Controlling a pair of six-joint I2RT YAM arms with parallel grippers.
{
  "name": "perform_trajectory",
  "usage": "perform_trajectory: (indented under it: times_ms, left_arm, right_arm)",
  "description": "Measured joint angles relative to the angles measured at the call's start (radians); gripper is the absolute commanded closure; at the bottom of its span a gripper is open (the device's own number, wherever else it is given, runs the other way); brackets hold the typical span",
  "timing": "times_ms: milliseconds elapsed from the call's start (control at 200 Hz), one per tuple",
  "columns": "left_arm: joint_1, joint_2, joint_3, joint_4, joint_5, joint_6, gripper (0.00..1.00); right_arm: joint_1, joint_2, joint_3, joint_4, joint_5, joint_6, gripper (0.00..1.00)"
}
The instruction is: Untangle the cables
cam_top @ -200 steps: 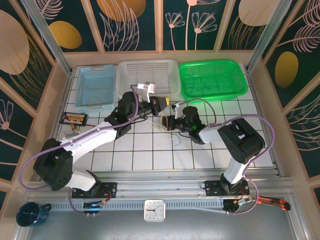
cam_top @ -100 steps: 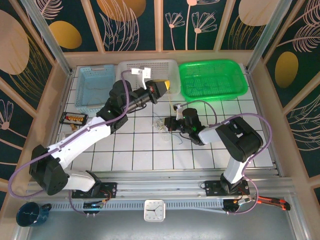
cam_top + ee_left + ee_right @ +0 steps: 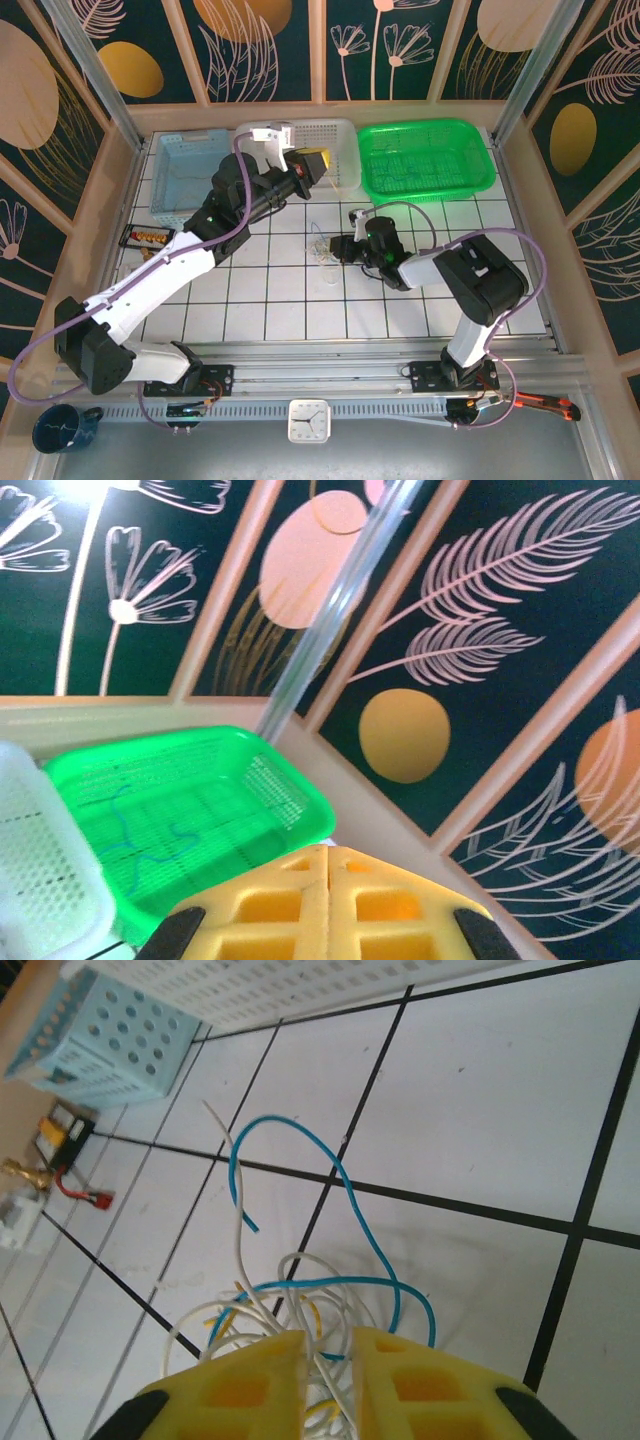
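Note:
The cables (image 3: pixel 322 248) are a small tangle of thin white, blue and yellow wires lying on the white tiles mid-table. In the right wrist view the cables (image 3: pixel 300 1280) loop just ahead of the yellow fingers, and several strands pass through the narrow gap between them. My right gripper (image 3: pixel 343 247) (image 3: pixel 330 1345) sits low on the table, partly open at that bundle. My left gripper (image 3: pixel 322 160) (image 3: pixel 330 865) is raised high over the front of the white basket, its yellow jaws pressed together with a thin yellow wire hanging from them.
Three baskets line the back: blue (image 3: pixel 190 170), white (image 3: pixel 300 130) and green (image 3: pixel 425 185). The green basket (image 3: pixel 300 810) and the white basket's corner (image 3: pixel 40 880) lie below the left wrist. A small black tray (image 3: pixel 147 237) sits at the left.
My left arm has lifted away from the bundle, up and back toward the white basket. The right gripper has stayed at the cables, which shifted slightly.

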Motion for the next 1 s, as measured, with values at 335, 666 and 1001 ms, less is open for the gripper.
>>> perform_trajectory:
  times_ms: [335,666,1001]
  left_arm:
    - [0.176,-0.085,-0.057,-0.05,-0.164,0.027,1.0]
    - [0.454,-0.087,-0.1,-0.056,-0.257,0.041,1.0]
    - [0.651,0.106,-0.082,-0.04,-0.301,0.041,1.0]
  right_arm:
    - [0.0,-0.114,0.075,-0.096,-0.003,-0.014,0.49]
    - [-0.01,-0.221,0.085,-0.206,0.018,-0.029,0.47]
    - [-0.013,-0.372,0.074,-0.298,0.052,-0.031,0.44]
